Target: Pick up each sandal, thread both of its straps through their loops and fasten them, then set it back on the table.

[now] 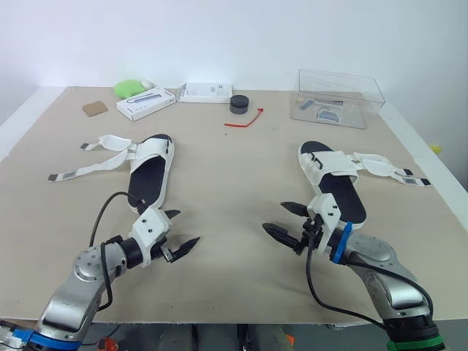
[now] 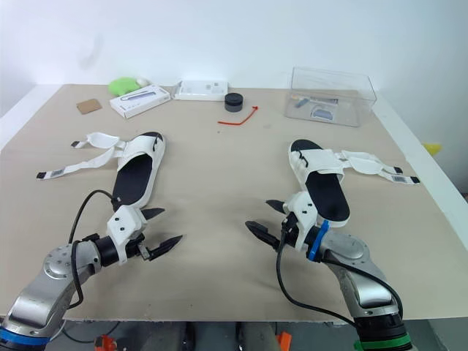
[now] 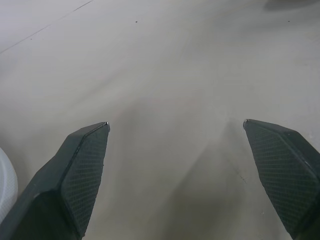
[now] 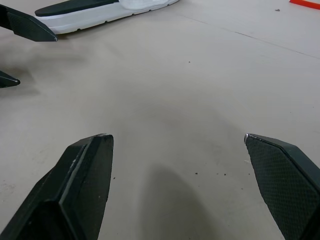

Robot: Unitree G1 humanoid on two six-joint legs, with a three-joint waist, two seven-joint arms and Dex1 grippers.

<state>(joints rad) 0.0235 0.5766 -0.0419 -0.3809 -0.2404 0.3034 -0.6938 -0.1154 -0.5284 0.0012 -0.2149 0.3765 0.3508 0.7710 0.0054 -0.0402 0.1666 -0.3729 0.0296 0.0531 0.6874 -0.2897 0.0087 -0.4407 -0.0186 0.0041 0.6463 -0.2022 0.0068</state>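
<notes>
Right sandal (image 1: 336, 189) partly behind right tool (image 1: 274, 216)

left claw (image 1: 183, 227) and right claw (image 1: 273, 216) both spread wide

both arms reach in from the near edge of the tabletop (image 1: 234, 175), forearms angled inward so the claws point toward each other. each claw hangs low over the surface, well apart from the other. the two black fingers of each are splayed and hold nothing.

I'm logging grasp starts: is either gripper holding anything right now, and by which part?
Nothing is held. The left gripper and right gripper are both open over the table; the left sandal and right sandal lie on it, ungrasped.
</notes>
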